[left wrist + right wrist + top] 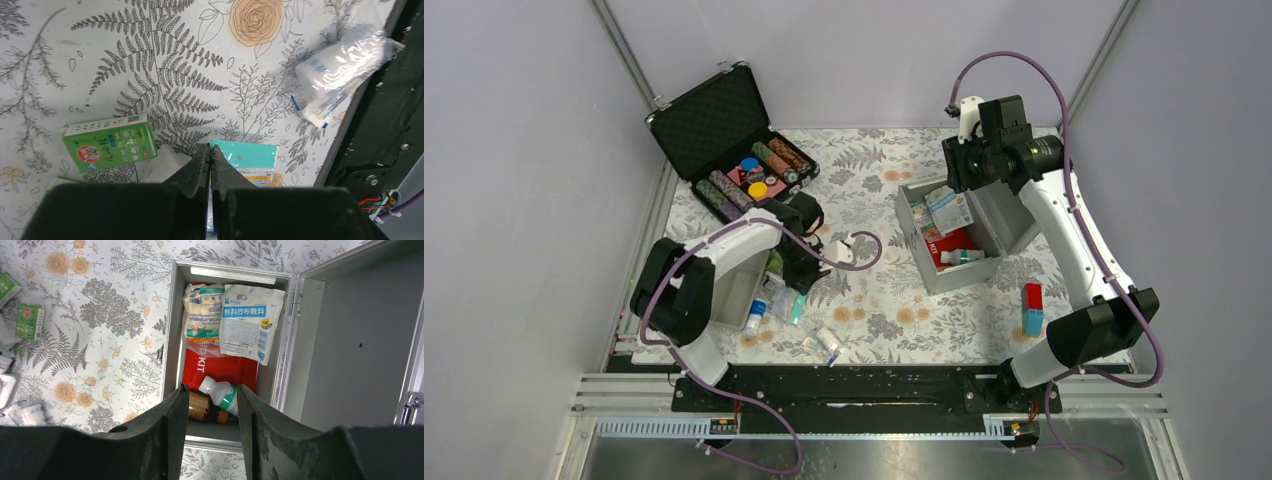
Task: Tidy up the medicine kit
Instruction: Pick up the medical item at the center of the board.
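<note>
Medicine kit lid open, right of centre on the counter, red pouch, gauze pack and bottles inside, right gripper half open and empty above it, left gripper closed tight over a teal packet, near left.

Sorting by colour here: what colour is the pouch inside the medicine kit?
The pouch is red with white lettering, best seen from the right wrist.

Brown bottle half behind fingers
</note>
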Tool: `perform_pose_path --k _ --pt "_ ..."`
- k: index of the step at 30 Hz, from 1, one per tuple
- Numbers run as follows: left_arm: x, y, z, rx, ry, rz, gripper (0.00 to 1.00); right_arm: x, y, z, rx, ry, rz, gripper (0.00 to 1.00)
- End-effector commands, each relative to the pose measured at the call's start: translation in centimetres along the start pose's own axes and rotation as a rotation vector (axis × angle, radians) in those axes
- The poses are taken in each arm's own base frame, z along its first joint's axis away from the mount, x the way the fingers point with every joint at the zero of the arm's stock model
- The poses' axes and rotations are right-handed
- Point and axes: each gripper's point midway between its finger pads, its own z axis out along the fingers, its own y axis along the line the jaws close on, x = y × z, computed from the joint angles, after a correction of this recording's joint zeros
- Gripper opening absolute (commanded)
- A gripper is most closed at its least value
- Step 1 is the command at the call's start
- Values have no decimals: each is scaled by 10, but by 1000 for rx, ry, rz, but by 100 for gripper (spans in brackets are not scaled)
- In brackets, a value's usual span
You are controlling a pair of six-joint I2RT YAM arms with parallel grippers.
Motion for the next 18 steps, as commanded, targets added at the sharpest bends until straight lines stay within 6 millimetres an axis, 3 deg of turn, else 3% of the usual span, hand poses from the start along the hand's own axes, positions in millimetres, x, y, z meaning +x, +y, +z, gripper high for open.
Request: perform_pose_path --k 1,7,13,16,18 --pt "-21 -16 -31 30 -99 37 0 -13 6 -4 -25 -34 10 47" --pt "-48 -15 -66 42 -226 -2 0 -13 11 -2 -56 -30 8 47" --pt "-91 -9 -109 83 -392 -19 0 -14 68 -17 -388 -77 -21 62" --pt "-111 10 -126 52 -498 -82 0 -19 91 -24 -518 -110 20 80" --pt "-127 26 -139 24 -585 -152 0 -23 106 -28 -625 -132 16 85"
